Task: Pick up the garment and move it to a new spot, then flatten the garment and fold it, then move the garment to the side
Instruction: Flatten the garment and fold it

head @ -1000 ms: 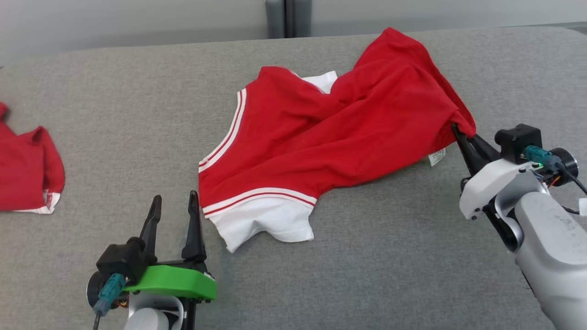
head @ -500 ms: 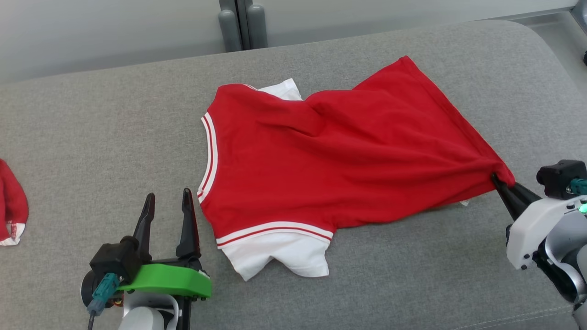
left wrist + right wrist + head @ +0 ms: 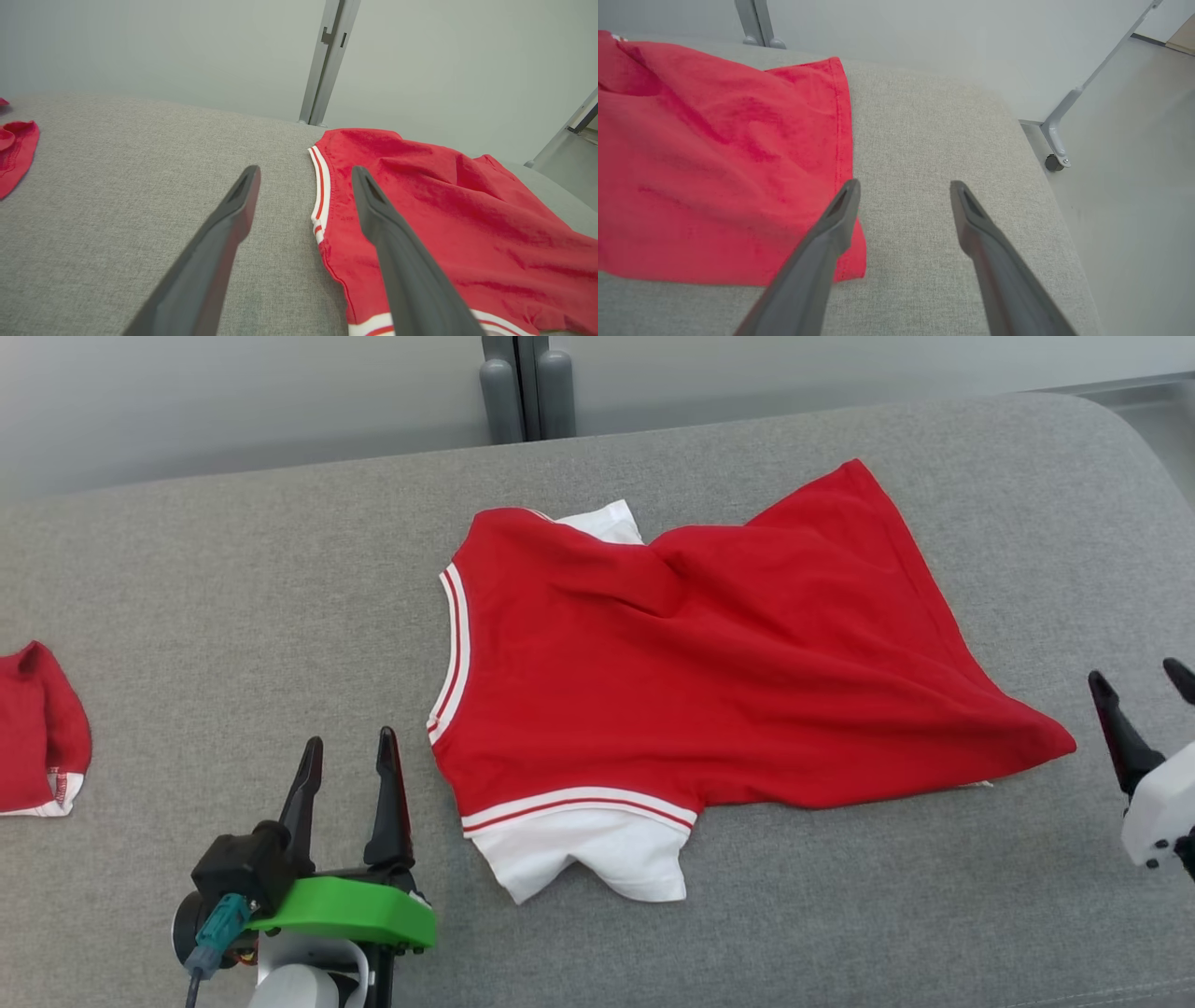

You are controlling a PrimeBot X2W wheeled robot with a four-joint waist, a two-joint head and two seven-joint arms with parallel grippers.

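Red garment (image 3: pixel 709 672) lies spread on the grey table (image 3: pixel 233 616), mostly flat, with ridges across the middle.

Right end effector (image 3: pixel 1135 672): just off the garment's right hem corner, fingers apart, gripping nothing. Likely stationed there to tug that corner flat.

Left end effector (image 3: pixel 349 739): beside the garment's striped edge, spread wide, empty. Probably ready for that side.

Second red cloth (image 3: pixel 37 728): well left of the garment.

A bare lab-like test room: grey upholstered worktable (image 3: pixel 233 569), plain pale wall (image 3: pixel 140 42), castered metal frame (image 3: pixel 1052 135)
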